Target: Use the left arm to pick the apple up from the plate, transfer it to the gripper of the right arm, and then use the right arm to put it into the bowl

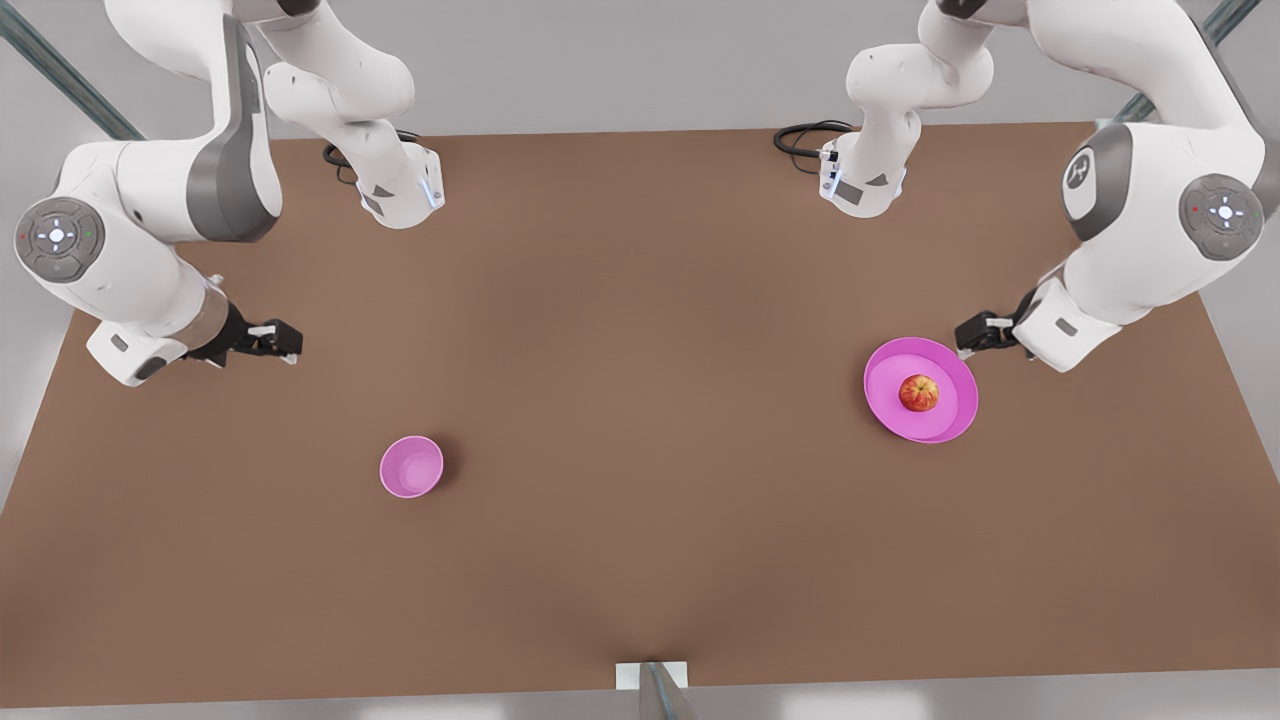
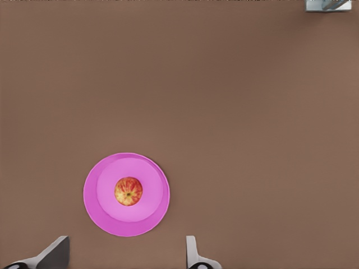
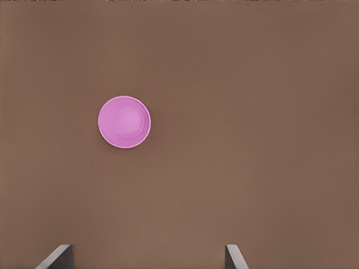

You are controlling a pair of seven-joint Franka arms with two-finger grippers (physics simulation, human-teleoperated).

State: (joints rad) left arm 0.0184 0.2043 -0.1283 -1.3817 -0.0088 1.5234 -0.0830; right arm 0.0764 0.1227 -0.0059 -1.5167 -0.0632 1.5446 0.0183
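Your left gripper [image 1: 975, 333] is hovering beside the plate [image 1: 885, 365], jaws wide, empty; apple [image 1: 919, 393] is sitting centred. Your right gripper [image 1: 285, 342] is waiting near the bowl [image 1: 411, 467], jaws wide, empty.

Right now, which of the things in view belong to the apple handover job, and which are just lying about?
Belong to the job:
small red-and-yellow apple, on the plate
wide shallow pink plate
small deep pink bowl
left gripper, open, beside the plate
right gripper, open, waiting

Just lying about:
black cables by the arm bases
brown table
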